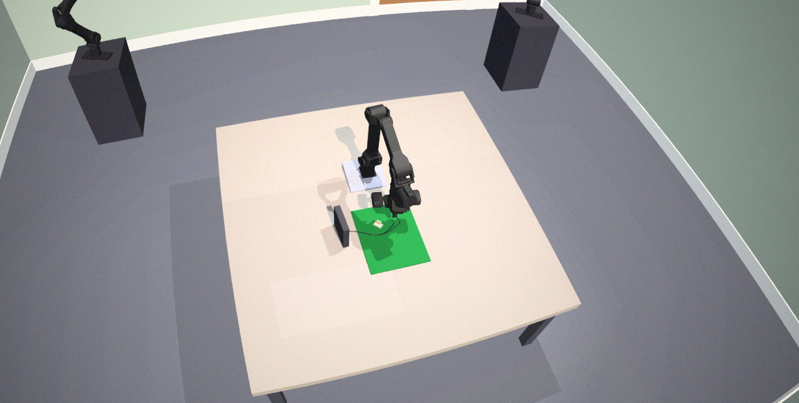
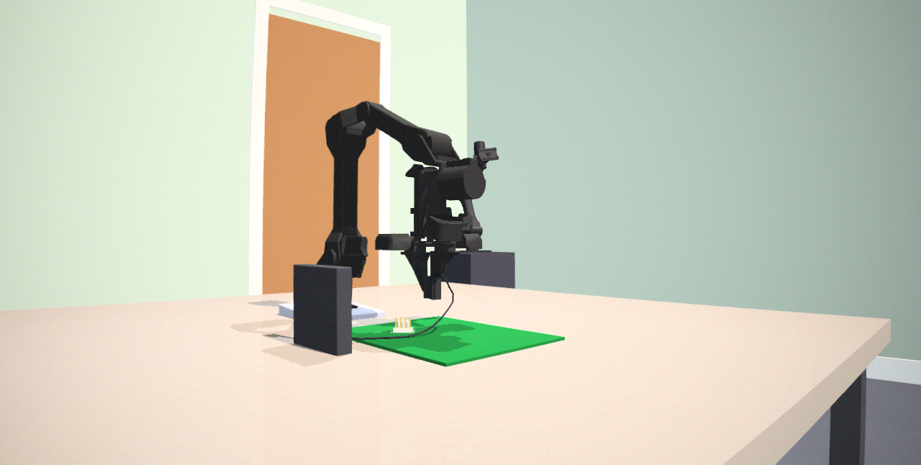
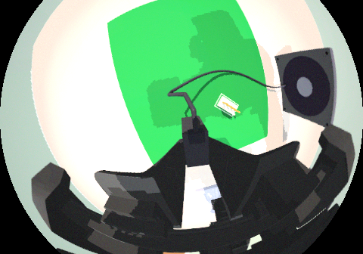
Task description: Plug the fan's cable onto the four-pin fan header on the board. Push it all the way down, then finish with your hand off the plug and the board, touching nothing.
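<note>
My gripper [image 1: 394, 214] [image 2: 432, 289] [image 3: 193, 141] is shut on the fan plug. The dark plug [image 2: 433, 292] [image 3: 197, 153] is held above the green board [image 1: 397, 258] [image 2: 450, 355] [image 3: 151, 42], off its surface. The white four-pin header [image 1: 377, 224] [image 2: 403, 327] [image 3: 226, 105] stands on the board with bare pins, lower than the plug and to its left in the exterior view, to its right in the wrist view. The black cable [image 1: 368, 233] [image 2: 452, 298] [image 3: 223, 71] loops from the plug to the upright fan [image 1: 341, 226] [image 2: 321, 307] [image 3: 305, 85]. The plug's underside is hidden.
The fan stands beside the board's left edge in the top view, and the cable runs low across the board near the header. The arm's base is on a pale plate [image 1: 352, 183] [image 2: 289, 311] behind the board. Two other arms stand on dark pedestals [image 1: 108, 98] [image 1: 516, 54] beyond the table.
</note>
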